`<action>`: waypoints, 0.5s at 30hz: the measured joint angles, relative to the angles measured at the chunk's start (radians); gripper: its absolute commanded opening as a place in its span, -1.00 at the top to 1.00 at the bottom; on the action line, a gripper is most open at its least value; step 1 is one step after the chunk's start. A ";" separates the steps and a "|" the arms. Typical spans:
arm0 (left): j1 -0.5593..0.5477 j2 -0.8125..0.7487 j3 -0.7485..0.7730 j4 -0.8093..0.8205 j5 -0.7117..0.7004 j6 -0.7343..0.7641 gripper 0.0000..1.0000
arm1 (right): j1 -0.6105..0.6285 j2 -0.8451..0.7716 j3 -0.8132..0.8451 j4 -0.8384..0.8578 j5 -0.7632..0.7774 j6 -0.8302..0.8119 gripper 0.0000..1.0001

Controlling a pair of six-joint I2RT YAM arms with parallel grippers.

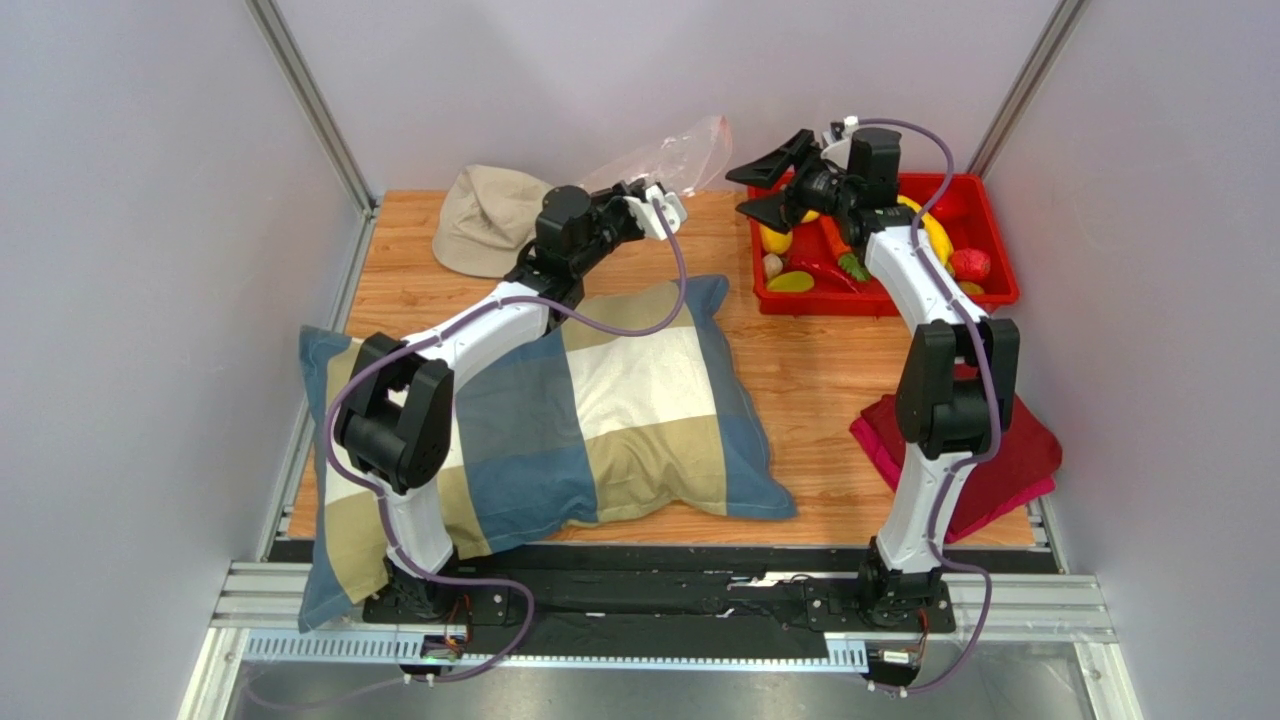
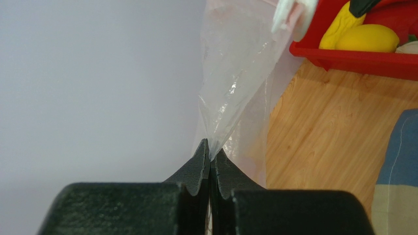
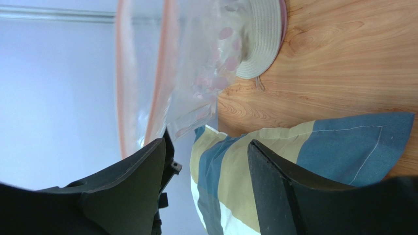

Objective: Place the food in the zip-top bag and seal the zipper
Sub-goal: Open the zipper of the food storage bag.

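Note:
My left gripper [image 1: 658, 206] is shut on a corner of the clear zip-top bag [image 1: 669, 155] and holds it up at the back of the table; the pinch shows in the left wrist view [image 2: 210, 155], with the bag [image 2: 240, 68] rising from it. My right gripper [image 1: 759, 174] is open and empty, just right of the bag's mouth and above the left end of the red tray [image 1: 992, 225]. The right wrist view shows the bag [image 3: 147, 73] with its pinkish zipper strip [image 3: 157, 83] beyond my open gripper [image 3: 208, 147]. The toy food [image 1: 812, 263] lies in the tray: yellow, red and green pieces.
A beige bucket hat [image 1: 489, 218] lies at the back left. A checked pillow [image 1: 601, 405] covers the table's middle and left. A dark red cloth [image 1: 1022, 450] lies at the front right. Grey walls close in at the back, left and right.

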 measured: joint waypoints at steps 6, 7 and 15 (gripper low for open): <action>-0.014 0.000 -0.040 0.061 0.010 0.021 1.00 | -0.006 0.049 -0.001 0.056 0.000 0.079 -0.28; -0.016 0.000 -0.048 0.064 0.011 0.028 1.00 | -0.006 0.049 -0.007 0.070 0.000 0.089 -0.28; -0.022 0.005 -0.059 0.087 0.003 0.057 1.00 | -0.014 0.045 -0.057 0.178 -0.006 0.132 -0.25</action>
